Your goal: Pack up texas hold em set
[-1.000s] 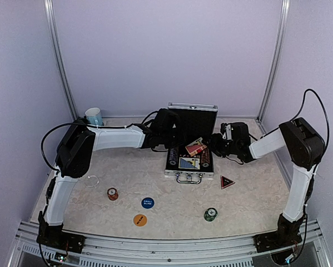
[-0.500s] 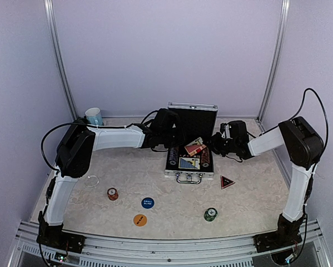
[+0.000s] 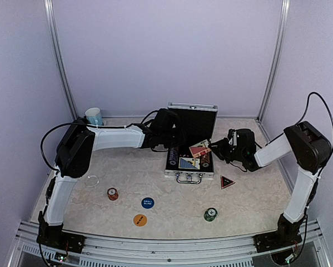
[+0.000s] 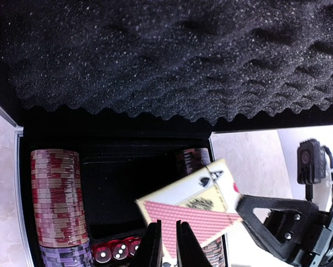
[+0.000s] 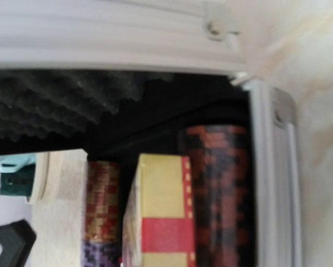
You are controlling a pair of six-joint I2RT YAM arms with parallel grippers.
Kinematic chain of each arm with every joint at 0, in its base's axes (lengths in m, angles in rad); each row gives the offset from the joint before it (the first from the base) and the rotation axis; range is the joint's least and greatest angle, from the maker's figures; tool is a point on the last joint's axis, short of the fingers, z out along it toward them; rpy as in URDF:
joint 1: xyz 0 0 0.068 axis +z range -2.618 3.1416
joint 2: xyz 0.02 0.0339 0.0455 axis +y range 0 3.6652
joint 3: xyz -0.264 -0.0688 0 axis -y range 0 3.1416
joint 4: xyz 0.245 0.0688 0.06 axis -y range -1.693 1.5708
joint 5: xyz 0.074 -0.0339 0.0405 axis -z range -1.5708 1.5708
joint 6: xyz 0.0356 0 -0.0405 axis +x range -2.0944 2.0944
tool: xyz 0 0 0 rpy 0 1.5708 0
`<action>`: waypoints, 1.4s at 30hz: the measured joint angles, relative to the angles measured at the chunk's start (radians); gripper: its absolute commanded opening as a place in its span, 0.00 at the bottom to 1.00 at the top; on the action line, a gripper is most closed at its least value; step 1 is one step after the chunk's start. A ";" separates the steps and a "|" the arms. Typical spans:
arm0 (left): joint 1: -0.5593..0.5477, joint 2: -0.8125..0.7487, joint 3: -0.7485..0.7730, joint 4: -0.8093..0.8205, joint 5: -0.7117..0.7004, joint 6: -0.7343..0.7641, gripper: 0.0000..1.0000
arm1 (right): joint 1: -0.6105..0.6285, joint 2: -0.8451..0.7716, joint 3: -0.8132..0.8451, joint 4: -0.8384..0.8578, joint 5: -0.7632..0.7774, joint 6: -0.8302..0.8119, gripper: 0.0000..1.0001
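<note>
The silver case (image 3: 190, 173) stands open at the table's middle, lid up, with chip rows (image 4: 55, 194) and red dice (image 4: 112, 251) inside and a blue card deck (image 3: 189, 163) lying in it. My right gripper (image 3: 215, 147) reaches in from the right and holds a red card deck (image 3: 199, 148) tilted above the case's right side. The deck also shows in the left wrist view (image 4: 194, 214) and close up in the right wrist view (image 5: 160, 222), where my fingers are out of frame. My left gripper (image 3: 173, 143) hovers shut and empty over the case's back left (image 4: 168, 245).
On the table in front of the case lie a red chip stack (image 3: 112, 193), a green chip stack (image 3: 210, 213), a blue button (image 3: 148, 202), an orange button (image 3: 140, 220) and a dark triangular marker (image 3: 227, 181). A light blue mug (image 3: 94, 116) stands back left.
My right gripper has drawn back to the right and a little nearer, and the red deck has shifted slightly right with it. The left arm has not moved.
</note>
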 measured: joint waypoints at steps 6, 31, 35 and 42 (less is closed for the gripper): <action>-0.001 -0.011 -0.002 0.000 0.000 0.000 0.11 | 0.005 -0.030 -0.072 0.085 0.047 0.069 0.08; -0.003 -0.098 -0.089 -0.003 0.002 -0.010 0.12 | 0.165 0.074 0.135 -0.051 0.314 -0.031 0.17; -0.003 -0.098 -0.089 -0.002 0.003 -0.010 0.12 | 0.172 0.092 0.156 -0.049 0.332 -0.034 0.18; -0.003 -0.098 -0.090 -0.002 0.004 -0.010 0.12 | 0.188 0.129 0.200 -0.060 0.341 -0.055 0.38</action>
